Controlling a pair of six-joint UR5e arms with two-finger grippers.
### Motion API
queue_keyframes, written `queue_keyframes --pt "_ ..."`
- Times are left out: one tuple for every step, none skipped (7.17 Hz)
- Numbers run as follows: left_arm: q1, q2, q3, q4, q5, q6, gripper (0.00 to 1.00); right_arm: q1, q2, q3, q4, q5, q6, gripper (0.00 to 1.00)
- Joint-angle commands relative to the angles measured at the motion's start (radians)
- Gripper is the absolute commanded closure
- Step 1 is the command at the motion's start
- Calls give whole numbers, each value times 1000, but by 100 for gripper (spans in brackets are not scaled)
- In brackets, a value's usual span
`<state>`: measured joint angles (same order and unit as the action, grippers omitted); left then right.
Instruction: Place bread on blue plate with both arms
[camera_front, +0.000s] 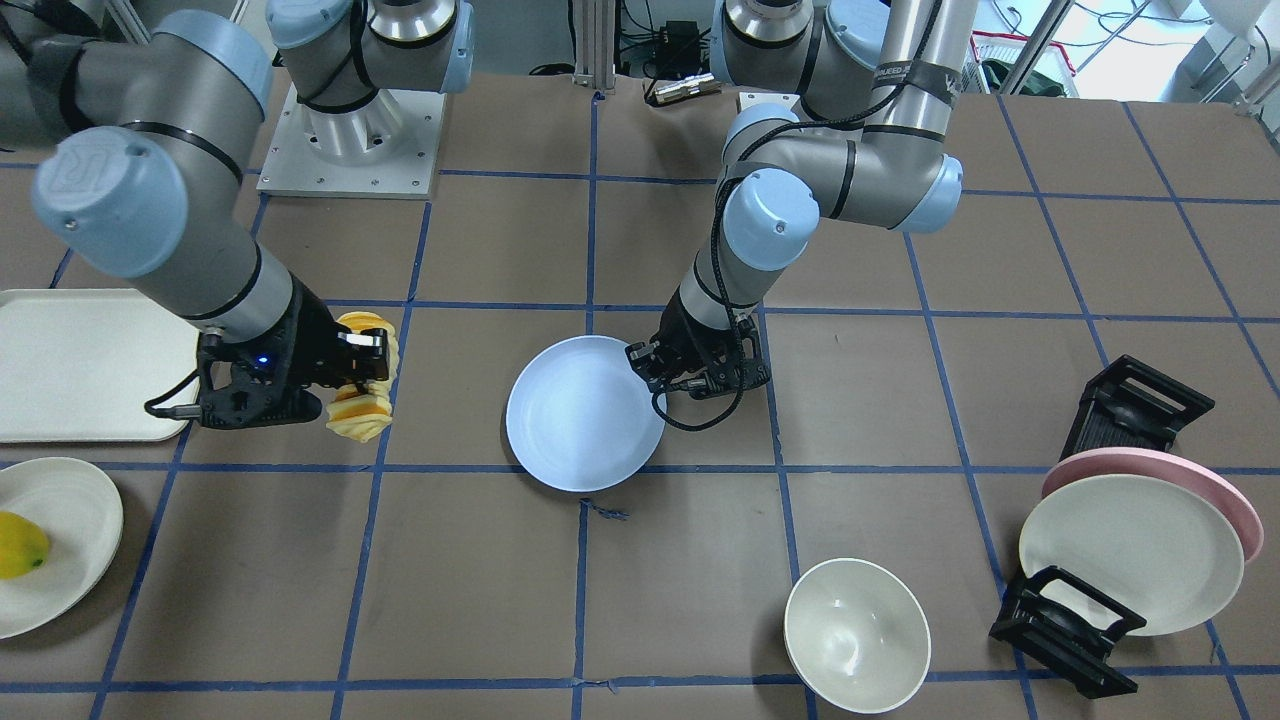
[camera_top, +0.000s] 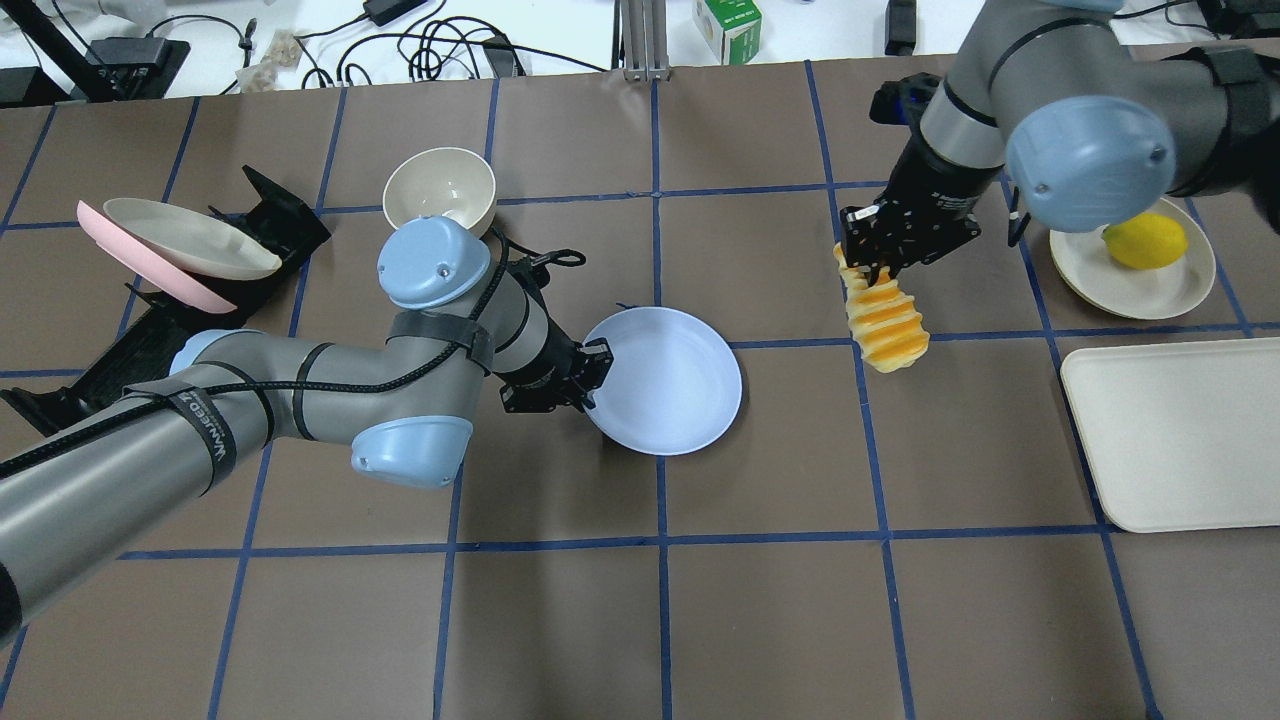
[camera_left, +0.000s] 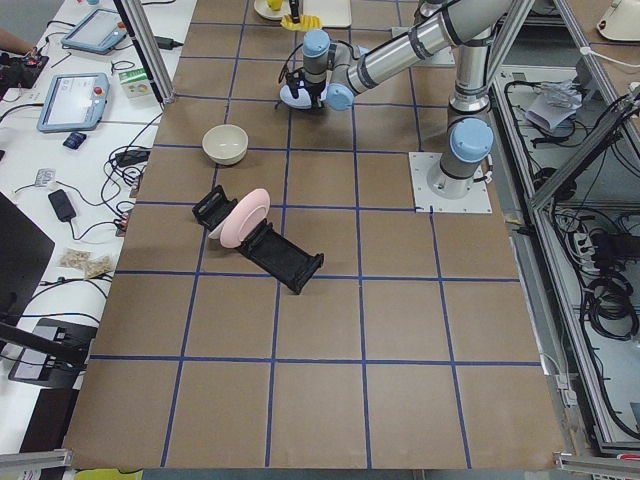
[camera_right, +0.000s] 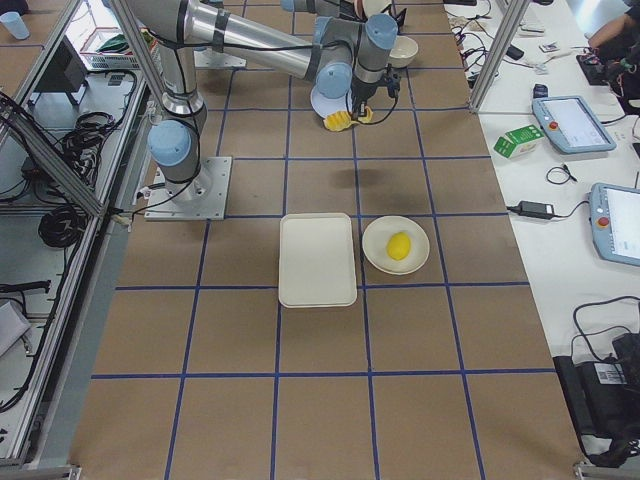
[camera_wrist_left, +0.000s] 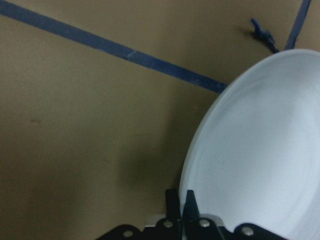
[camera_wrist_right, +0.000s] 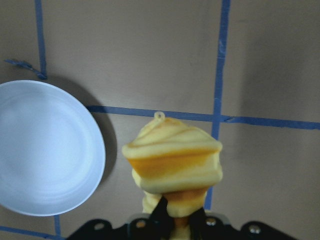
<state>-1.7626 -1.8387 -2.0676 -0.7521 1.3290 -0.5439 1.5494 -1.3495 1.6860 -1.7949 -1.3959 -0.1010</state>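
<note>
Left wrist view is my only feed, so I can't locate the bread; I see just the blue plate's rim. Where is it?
Observer: The bread is in the right gripper, which is shut on its middle.
Operator: Is it over the plate?
Observer: No. It is off to the robot's right of the blue plate, with bare table between them.

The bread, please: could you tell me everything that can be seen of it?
The bread is an elongated ridged loaf of yellow-orange segments with pale edges, plastic-looking. The right gripper is shut on its middle, so both ends stick out, apparently clear of the table. It is apart from the blue plate, touching nothing else.
</note>
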Motion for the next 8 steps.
queue_keyframes --pt "12 8 35 11 6 53 0 96 42 3 -71 78 73 100" --pt "65 27 90 -13 110 241 0 153 70 9 -119 77 186 100" --pt "113 54 169 -133 122 301 0 197 114 5 -203 78 266 100" --pt "130 82 281 -349 133 385 0 225 130 1 -240 78 327 100" --pt "133 108 373 -504 136 433 0 236 141 9 -239 77 377 100" --pt "143 122 456 -614 216 490 0 254 159 5 -248 78 414 100" --pt "162 140 537 -733 249 556 0 277 189 14 -271 78 450 100" --pt "182 154 601 -860 242 556 0 303 217 14 -309 78 518 100"
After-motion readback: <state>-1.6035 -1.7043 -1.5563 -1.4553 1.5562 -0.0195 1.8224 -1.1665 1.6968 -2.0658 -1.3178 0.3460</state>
